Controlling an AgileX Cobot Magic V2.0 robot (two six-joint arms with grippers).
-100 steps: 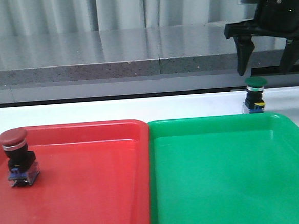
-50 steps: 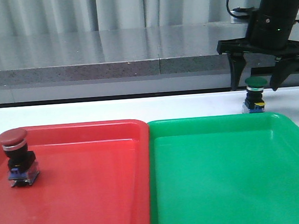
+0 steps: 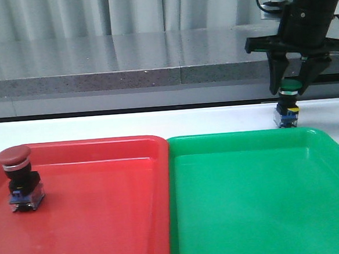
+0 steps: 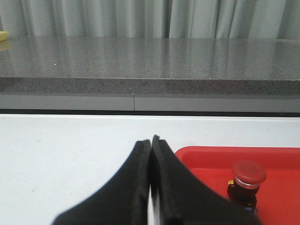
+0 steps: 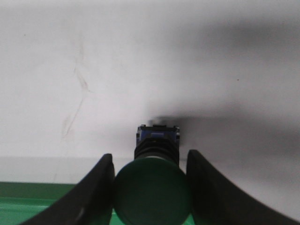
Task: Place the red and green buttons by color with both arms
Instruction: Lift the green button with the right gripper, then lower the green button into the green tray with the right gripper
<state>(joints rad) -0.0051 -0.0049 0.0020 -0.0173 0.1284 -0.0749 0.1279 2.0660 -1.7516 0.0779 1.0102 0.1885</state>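
The green button (image 3: 288,104) stands on the white table just behind the green tray (image 3: 251,214), at the far right. My right gripper (image 3: 291,88) hangs over it, shut on its cap. In the right wrist view both fingers touch the sides of the green button's cap (image 5: 152,192), with my right gripper (image 5: 151,159) around it. The red button (image 3: 20,178) stands upright in the left part of the red tray (image 3: 106,224). My left gripper (image 4: 151,140) is shut on nothing, over the table just left of the red tray (image 4: 206,157) and the red button (image 4: 248,176).
The two trays lie side by side at the front, red on the left and green on the right. A grey stone ledge (image 3: 125,69) runs along the back of the table, with curtains behind it. A corner of the green tray (image 5: 28,201) shows under my right fingers.
My right gripper was open above the green button, came down around its cap and has now shut on it. The cap sits slightly higher than before. The red button has not moved.
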